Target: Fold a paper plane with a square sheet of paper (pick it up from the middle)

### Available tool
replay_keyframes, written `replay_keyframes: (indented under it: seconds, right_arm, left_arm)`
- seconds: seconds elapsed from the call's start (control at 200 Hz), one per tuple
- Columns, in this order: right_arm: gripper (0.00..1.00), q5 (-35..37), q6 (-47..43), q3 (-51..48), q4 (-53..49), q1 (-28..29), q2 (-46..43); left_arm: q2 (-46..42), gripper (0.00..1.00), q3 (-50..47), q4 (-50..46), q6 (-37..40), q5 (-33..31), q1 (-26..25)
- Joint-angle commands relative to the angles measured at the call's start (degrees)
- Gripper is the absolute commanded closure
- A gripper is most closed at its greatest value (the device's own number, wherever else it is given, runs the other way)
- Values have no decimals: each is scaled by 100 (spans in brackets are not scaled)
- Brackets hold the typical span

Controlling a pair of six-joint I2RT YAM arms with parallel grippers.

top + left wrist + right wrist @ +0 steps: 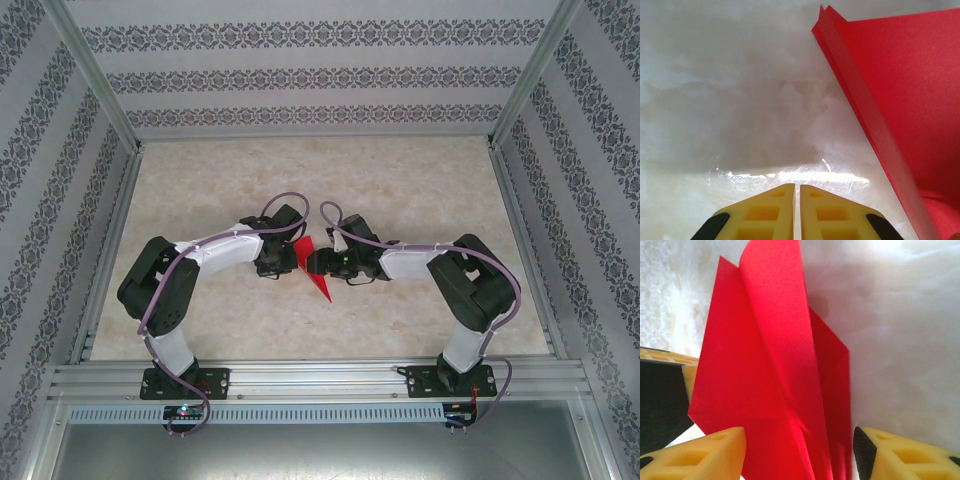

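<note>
Paper plane [314, 270], marbled tabletop [400, 190], patterned walls [300, 60]

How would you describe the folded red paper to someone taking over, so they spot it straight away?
Look at the middle of the pale marbled table, where the left end effector and right end effector nearly meet. The paper plane sits between them, its tip pointing toward the near edge. It is the one bright red thing there: a narrow creased triangle.
</note>
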Motion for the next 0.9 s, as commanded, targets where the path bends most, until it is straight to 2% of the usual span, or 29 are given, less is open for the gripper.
replay_keyframes:
  seconds: [0.0,0.085,0.315,0.46,0.629,0.734,0.899]
  right_arm:
    - [41,-252,-122,15,34,177,109]
    - [46,-263,-123,-9,47,185,101]
    - [51,-114,-261,57,-163,225,61]
    - [59,17,-345,154,-356,289,143]
    - [70,34,-360,184,-377,330,195]
    - [72,12,-429,291,-546,347,231]
    - [80,89,-474,289,-638,355,170]
  left_arm:
    - [-119,87,35,76,63,-6,48]
    - [-128,87,0,111,53,8,47]
    - [-238,86,-92,181,23,-14,46]
    - [-314,86,-112,201,-13,-61,47]
    - [-565,86,-205,229,-21,-142,47]
    - [-788,85,-314,299,-33,-211,47]
    - [-1112,83,-398,419,-39,-310,47]
